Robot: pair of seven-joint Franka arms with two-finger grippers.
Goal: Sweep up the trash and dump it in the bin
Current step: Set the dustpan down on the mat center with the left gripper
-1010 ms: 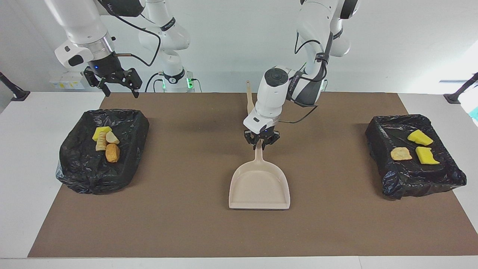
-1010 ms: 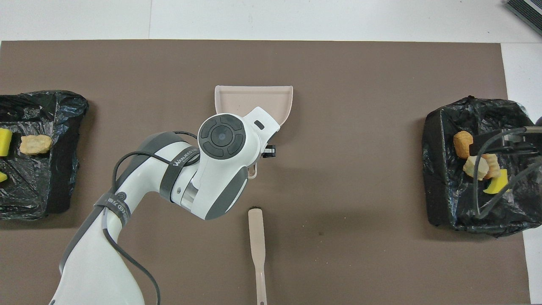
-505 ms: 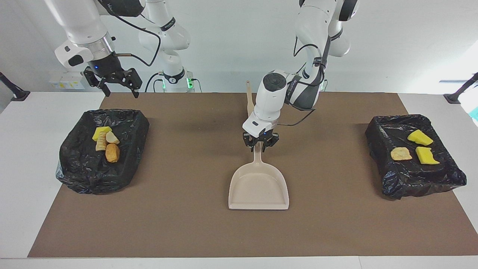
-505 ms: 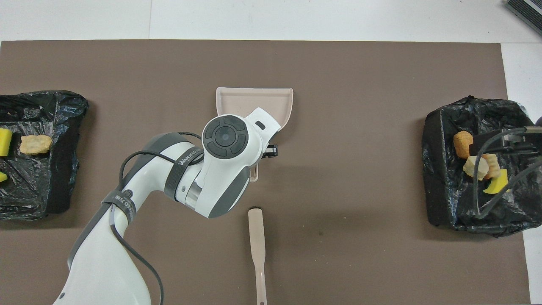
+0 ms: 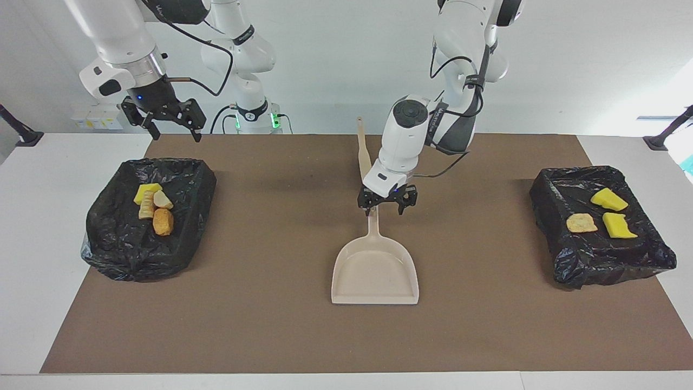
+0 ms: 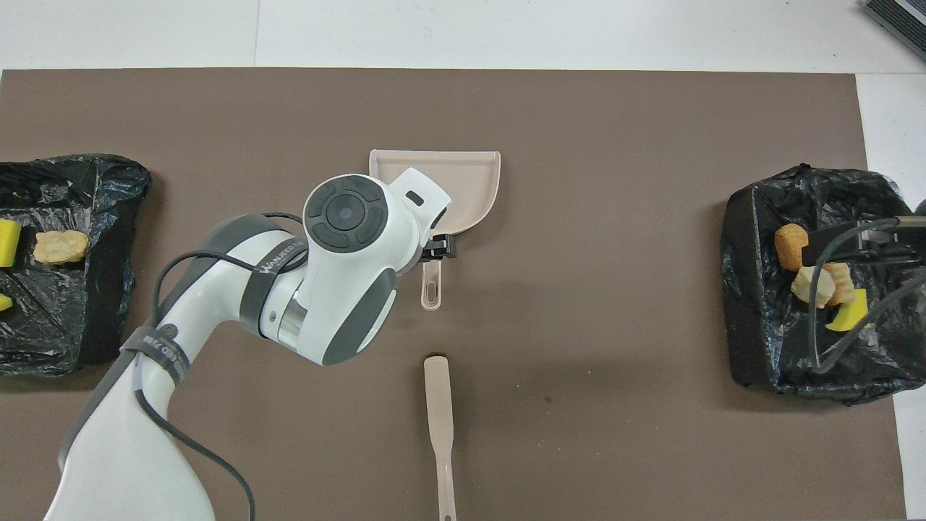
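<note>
The beige dustpan lies flat mid-table, its handle pointing toward the robots. My left gripper hangs open just over the handle's end, holding nothing. In the overhead view the left arm's hand covers a small part of the pan. The trash lies in two black-lined bins. The bin at the right arm's end holds a yellow sponge and pastries. The bin at the left arm's end holds two yellow sponges and a pastry. My right gripper waits open, raised by the first bin.
The beige brush lies on the brown mat between the dustpan's handle and the robots, and it runs off the bottom edge of the overhead view. White tabletop borders the mat at both ends.
My left gripper has opened and let go of the dustpan's handle, then lifted a little and drifted toward the left arm's end. The dustpan stays flat on the mat. The right arm has not moved.
</note>
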